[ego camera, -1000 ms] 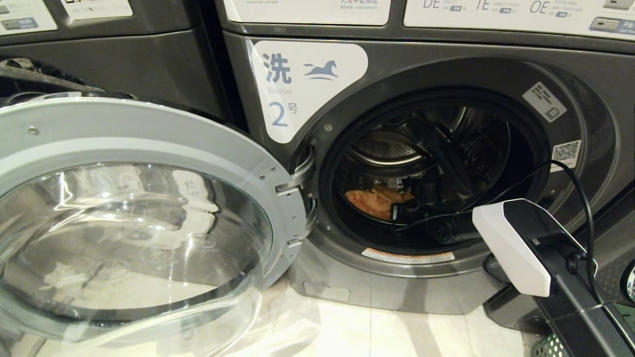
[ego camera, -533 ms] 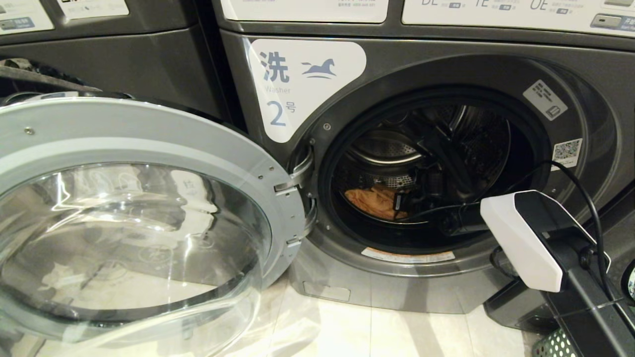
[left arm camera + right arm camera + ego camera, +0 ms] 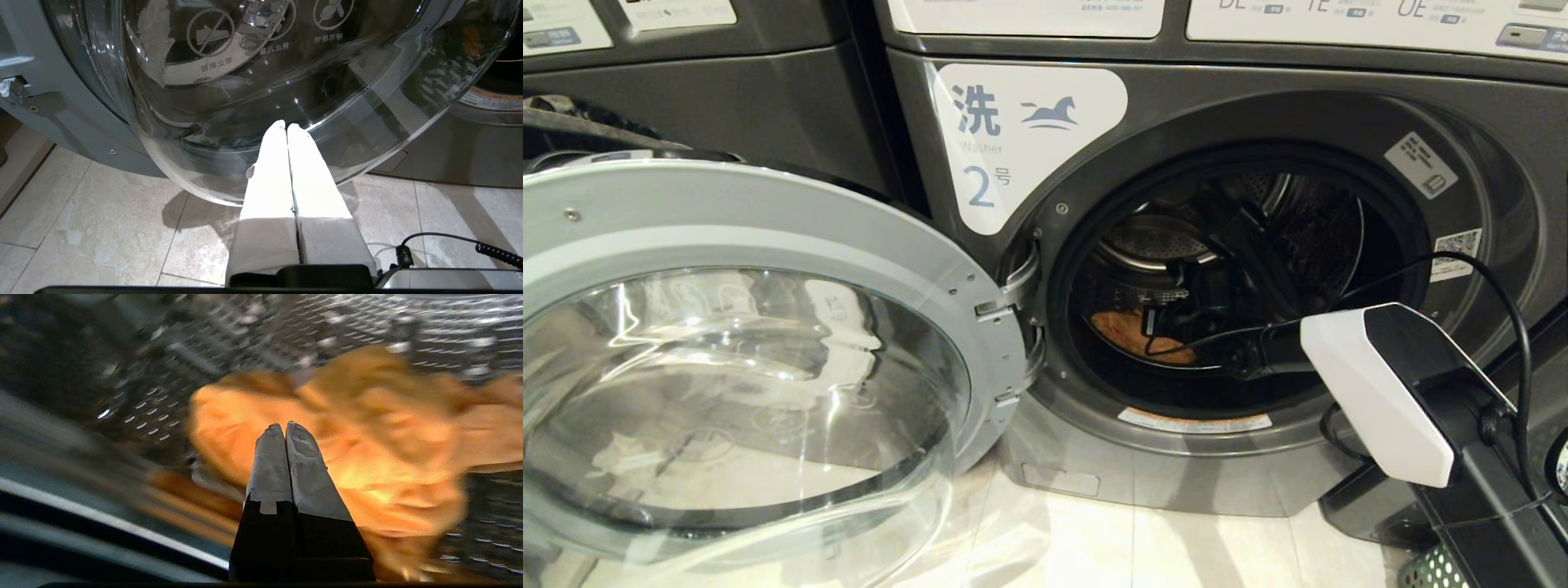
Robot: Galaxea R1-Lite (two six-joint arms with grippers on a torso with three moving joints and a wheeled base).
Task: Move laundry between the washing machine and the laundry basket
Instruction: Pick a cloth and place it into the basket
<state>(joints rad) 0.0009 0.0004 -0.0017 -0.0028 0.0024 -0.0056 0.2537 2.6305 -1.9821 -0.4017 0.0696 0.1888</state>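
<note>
Overhead, head view: the washing machine (image 3: 1258, 98) stands with its glass door (image 3: 743, 359) swung wide toward 9 o'clock. The right arm (image 3: 1388, 392) reaches from 4 o'clock into the drum (image 3: 1176, 237), where an orange garment (image 3: 1131, 333) lies on the drum floor at about 7 o'clock of the opening. A corner of the laundry basket (image 3: 1433, 567) shows at 5 o'clock.

Left wrist view: the left tool (image 3: 286, 126), fingers pressed together and holding nothing, hangs above the tiled floor (image 3: 81, 212), just before the door's glass bowl.

Right wrist view: the right tool (image 3: 284, 426), fingers narrow and empty, is poised over the orange garment (image 3: 388, 428) on the perforated drum wall.
</note>
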